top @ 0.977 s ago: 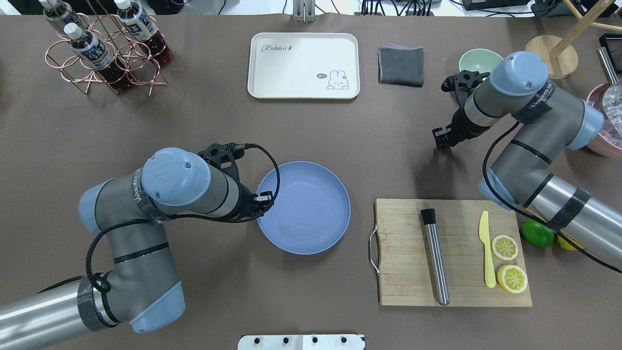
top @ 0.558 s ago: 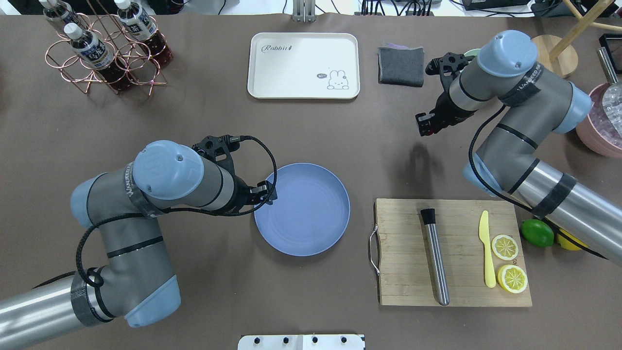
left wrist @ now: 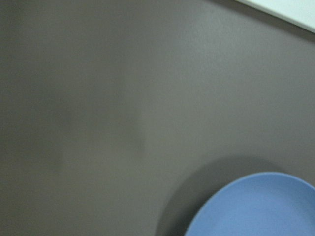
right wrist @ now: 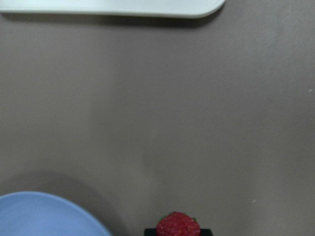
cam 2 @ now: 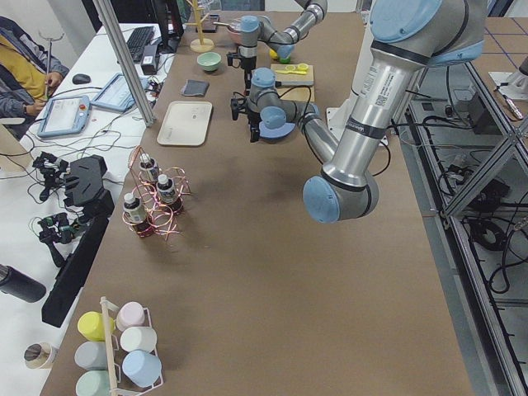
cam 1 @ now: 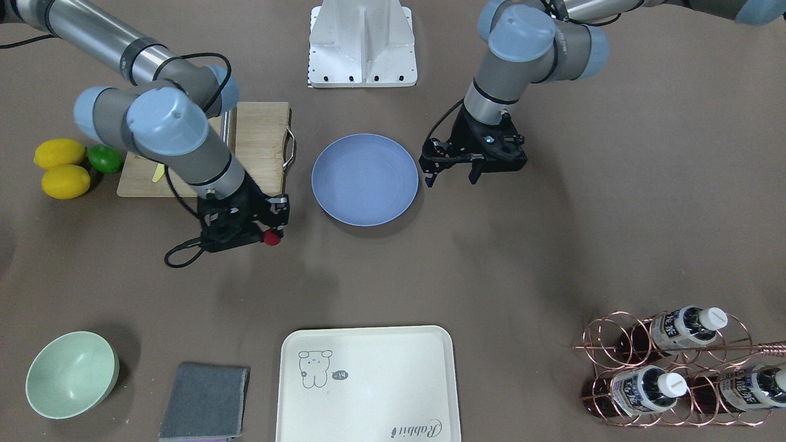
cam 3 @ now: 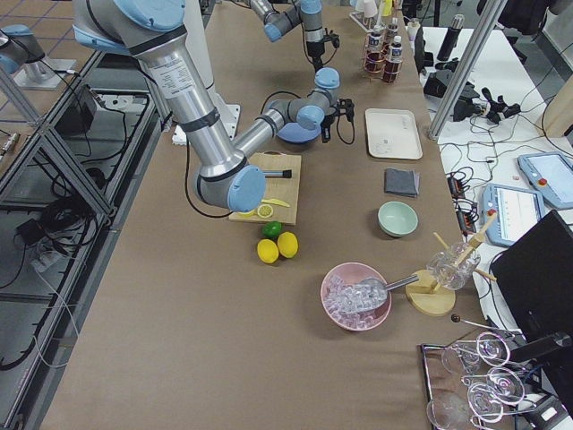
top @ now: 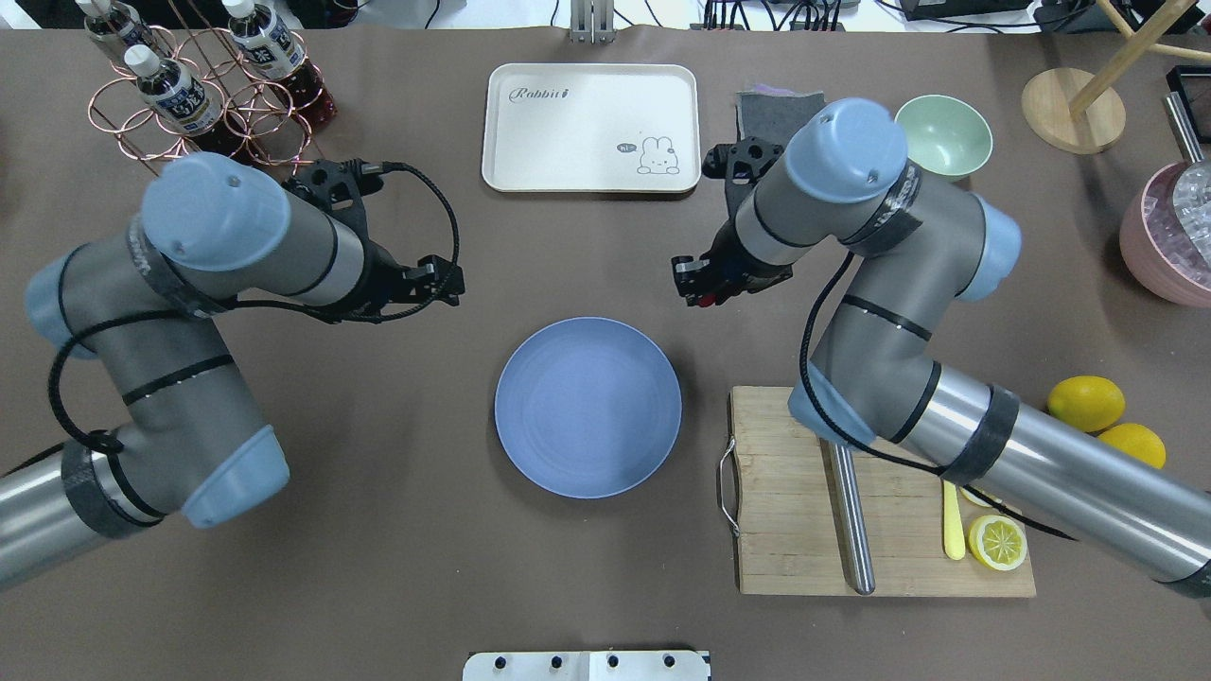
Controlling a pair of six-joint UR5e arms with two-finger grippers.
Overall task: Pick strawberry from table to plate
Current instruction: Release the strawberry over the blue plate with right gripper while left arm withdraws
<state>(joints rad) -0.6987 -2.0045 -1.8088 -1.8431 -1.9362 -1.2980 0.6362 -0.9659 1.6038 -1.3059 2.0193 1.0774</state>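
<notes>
The small bumpy red strawberry [top: 705, 301] [cam 1: 271, 237] [right wrist: 178, 225] is pinched in my right gripper [top: 698, 288] [cam 1: 269, 232], which is shut on it. It hangs over the brown table [top: 587, 246], just past the far right rim of the round blue-grey plate [top: 587, 407] [cam 1: 365, 179] [right wrist: 44, 214]. The plate has nothing on it. My left gripper [top: 443, 282] [cam 1: 452, 178] stands open and holds nothing, off the plate's far left rim. The left wrist view shows only bare table, a piece of the plate [left wrist: 256, 206] and an edge of the tray.
A cream tray [top: 591, 128] lies at the back centre, a grey cloth [top: 762, 109] and a green bowl [top: 942, 134] to its right. A bottle rack [top: 189, 95] stands back left. The cutting board [top: 785, 530] with tools sits right of the plate, two lemons [top: 1088, 402] beyond it.
My right gripper has swung left from beside the green bowl to the plate's far right side. My left gripper has drawn back from the plate's rim, away and to the left.
</notes>
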